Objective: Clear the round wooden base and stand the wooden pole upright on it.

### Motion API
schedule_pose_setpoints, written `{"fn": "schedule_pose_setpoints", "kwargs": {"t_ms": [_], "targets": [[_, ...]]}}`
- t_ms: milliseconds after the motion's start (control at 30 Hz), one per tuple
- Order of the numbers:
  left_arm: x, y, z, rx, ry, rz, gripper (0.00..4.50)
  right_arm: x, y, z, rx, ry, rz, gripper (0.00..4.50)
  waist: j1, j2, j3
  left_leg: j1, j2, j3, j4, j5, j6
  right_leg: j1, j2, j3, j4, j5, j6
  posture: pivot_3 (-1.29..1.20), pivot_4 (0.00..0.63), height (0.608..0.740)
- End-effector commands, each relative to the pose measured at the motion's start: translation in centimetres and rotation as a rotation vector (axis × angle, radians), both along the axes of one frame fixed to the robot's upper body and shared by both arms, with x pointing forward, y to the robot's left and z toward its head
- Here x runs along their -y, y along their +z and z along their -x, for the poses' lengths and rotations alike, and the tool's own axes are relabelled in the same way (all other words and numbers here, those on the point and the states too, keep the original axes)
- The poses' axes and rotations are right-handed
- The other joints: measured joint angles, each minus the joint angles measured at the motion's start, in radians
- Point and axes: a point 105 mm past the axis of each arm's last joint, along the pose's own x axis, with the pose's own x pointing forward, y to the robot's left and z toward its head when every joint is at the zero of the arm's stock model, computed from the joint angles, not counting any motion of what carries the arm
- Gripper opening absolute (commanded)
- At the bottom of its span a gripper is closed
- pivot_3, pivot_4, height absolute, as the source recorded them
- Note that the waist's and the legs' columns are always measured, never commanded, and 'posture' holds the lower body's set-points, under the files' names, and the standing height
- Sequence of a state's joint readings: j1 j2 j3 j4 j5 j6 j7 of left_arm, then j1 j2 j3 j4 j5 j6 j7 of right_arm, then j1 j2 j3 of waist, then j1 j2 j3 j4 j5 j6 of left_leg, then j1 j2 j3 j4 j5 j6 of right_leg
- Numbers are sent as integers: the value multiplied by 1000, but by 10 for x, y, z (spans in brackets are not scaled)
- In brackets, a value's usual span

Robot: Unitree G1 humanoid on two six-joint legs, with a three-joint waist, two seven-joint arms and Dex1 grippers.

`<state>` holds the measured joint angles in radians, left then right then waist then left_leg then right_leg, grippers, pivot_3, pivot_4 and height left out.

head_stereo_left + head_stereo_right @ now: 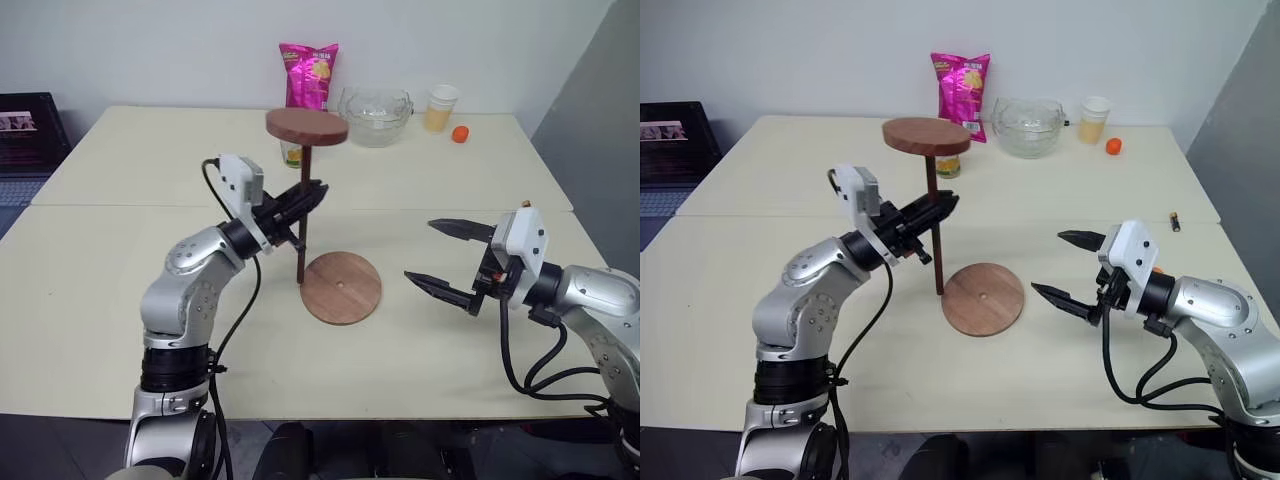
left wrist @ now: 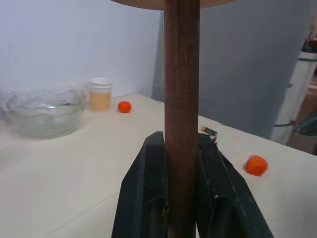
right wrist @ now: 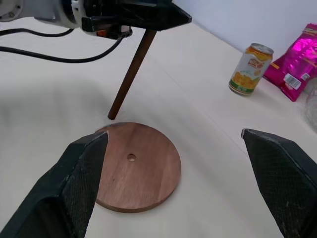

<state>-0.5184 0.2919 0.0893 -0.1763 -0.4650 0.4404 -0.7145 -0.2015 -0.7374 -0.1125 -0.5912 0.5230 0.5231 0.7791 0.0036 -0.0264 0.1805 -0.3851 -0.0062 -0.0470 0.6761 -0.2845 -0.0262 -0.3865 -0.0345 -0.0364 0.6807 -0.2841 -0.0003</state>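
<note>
The round wooden base (image 1: 342, 287) lies flat mid-table, its top bare and its centre hole showing. The wooden pole (image 1: 301, 215) stands nearly upright, its fixed disc (image 1: 306, 126) on top. Its lower end is at the table just left of the base's rim; I cannot tell whether it touches. My left gripper (image 1: 310, 195) is shut on the rod's middle, and its fingers (image 2: 146, 198) clamp it from both sides. My right gripper (image 1: 420, 250) hangs open to the right of the base, jaws wide and empty, facing the base (image 3: 136, 166).
At the back of the table stand a pink snack bag (image 1: 308, 73), a glass bowl (image 1: 376, 115), a cup of juice (image 1: 440, 107), a small orange fruit (image 1: 460, 134) and a drink can (image 3: 250, 69). A battery (image 1: 1174, 216) lies near the right edge.
</note>
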Motion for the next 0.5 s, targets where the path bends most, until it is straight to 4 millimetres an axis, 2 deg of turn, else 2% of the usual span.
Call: {"fn": "schedule_pose_setpoints", "kwargs": {"t_ms": [33,333,500], "targets": [[14,12,5,132,-21,7,281,-6,5,7,48,-3,7,4500,-1,0,0,0,0,0,0,-1,1,0,0,0,0,0,0,0,150,740],[40,6,12,196,-71,43,281,-2,-14,9,-20,-58,55,4500,1,0,0,0,0,0,0,-2,4,1,0,0,0,0,0,0,150,740],[44,-2,10,174,-73,66,281,-4,-17,12,-40,-71,57,4500,0,0,0,1,0,0,0,-2,4,1,0,0,0,0,0,0,150,740]]}}
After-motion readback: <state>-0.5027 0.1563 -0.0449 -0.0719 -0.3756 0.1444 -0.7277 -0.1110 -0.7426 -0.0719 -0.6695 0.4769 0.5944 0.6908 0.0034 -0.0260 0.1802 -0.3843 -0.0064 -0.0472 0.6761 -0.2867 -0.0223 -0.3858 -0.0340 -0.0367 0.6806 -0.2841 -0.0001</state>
